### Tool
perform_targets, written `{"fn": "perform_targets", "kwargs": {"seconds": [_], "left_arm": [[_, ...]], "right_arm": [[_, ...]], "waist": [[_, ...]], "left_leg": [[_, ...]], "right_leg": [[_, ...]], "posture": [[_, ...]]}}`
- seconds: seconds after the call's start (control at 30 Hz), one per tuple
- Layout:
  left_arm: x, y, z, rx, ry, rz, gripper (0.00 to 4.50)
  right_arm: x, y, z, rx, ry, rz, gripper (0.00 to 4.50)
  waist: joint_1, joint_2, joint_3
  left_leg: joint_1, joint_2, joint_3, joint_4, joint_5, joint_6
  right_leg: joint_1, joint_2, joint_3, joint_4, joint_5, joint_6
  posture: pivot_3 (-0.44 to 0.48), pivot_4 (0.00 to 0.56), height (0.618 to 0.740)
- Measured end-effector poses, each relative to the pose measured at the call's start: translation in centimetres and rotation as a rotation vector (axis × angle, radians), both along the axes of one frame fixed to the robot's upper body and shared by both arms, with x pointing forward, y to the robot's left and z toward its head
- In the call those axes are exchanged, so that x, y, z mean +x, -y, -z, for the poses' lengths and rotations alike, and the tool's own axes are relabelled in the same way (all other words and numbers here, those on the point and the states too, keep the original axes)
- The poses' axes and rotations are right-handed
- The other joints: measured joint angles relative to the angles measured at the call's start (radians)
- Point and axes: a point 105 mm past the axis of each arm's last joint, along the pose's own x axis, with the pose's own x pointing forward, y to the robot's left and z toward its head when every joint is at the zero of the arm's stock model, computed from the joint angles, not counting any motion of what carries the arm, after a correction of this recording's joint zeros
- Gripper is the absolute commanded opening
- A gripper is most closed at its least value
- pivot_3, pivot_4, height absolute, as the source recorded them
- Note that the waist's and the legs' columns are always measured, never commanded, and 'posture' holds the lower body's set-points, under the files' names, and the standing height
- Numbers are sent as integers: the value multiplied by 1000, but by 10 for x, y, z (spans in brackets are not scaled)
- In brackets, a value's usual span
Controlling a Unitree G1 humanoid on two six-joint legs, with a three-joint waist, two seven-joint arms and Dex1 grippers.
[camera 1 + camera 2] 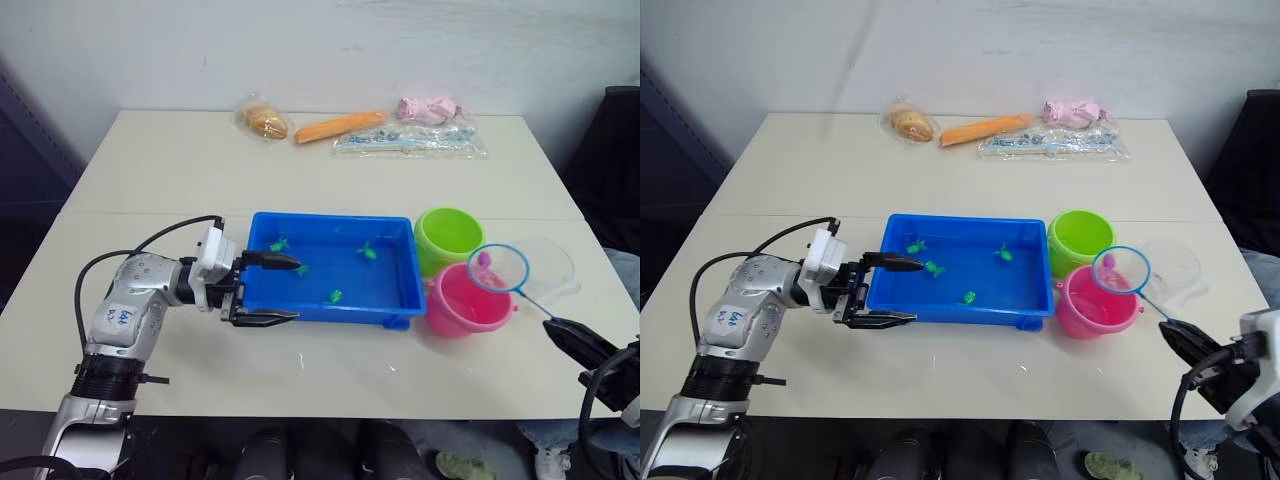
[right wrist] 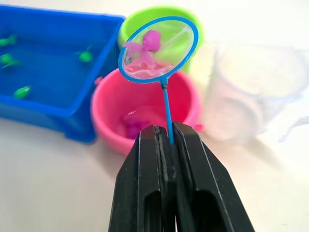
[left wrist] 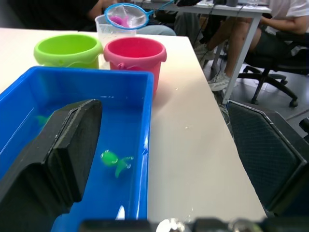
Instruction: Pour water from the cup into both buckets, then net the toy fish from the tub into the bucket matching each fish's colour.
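Note:
The blue tub (image 1: 330,312) sits mid-table with several green toy fish (image 1: 368,251) in its water. My left gripper (image 1: 297,290) is open, straddling the tub's left end with one finger (image 3: 63,154) over the water and the other outside the front wall. My right gripper (image 2: 166,133) is shut on the handle of a blue-rimmed net (image 1: 497,268). The net carries a pink fish (image 2: 145,48) above the pink bucket (image 1: 462,300), where more pink fish (image 2: 131,124) lie. The lime green bucket (image 1: 448,235) stands just behind it. The clear cup (image 1: 552,266) is to their right.
Along the table's far edge lie a bagged bun (image 1: 265,120), an orange carrot (image 1: 340,127), a clear bag of small parts (image 1: 410,138) and a pink bundle (image 1: 430,108). A black chair (image 1: 615,160) stands off the right side. A seated person (image 3: 241,29) is off the table's near right corner.

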Motion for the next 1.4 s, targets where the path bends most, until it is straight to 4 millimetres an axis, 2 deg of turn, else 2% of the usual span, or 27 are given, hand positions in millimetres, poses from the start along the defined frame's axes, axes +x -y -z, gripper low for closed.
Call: {"fn": "perform_targets", "kwargs": {"seconds": [0.1,0.27,0.43,0.6,1.0,1.27,1.4], "left_arm": [[2,2,0,-4,17,-13,4432],[4,9,3,-38,7,-33,4432],[6,9,6,-46,5,-66,4432],[7,12,6,-64,8,-77,4432],[7,12,11,-84,3,-111,4432],[6,14,9,-92,20,-127,4432],[6,14,9,-94,23,-133,4432]], "right_arm": [[-3,8,6,-106,34,6,0],[-7,10,15,-275,88,-45,0],[-12,16,32,-490,108,-79,0],[-12,24,36,-773,211,-63,0],[-4,16,37,-1325,403,-174,0],[1,21,17,-1520,510,-147,0],[1,20,18,-1550,524,-182,0]], "waist": [[2,0,0],[3,0,0],[3,1,0],[2,1,0],[-3,1,0],[-7,1,0],[-9,1,-1]], "left_leg": [[0,0,0,0,0,0],[0,0,0,1,0,0],[1,0,0,1,0,0],[1,1,0,1,1,-1],[2,3,0,1,2,-3],[2,3,0,1,2,-3],[2,3,0,1,2,-2]], "right_leg": [[0,1,0,0,0,0],[0,1,0,0,0,0],[0,1,1,0,0,0],[0,1,1,0,0,0],[0,0,2,0,-1,-2],[0,-1,2,0,-1,-2],[0,-1,2,0,-1,-2]], "posture": [[0,150,740],[0,150,740],[0,150,740],[0,150,740],[0,150,740],[0,150,740],[0,150,740]]}}
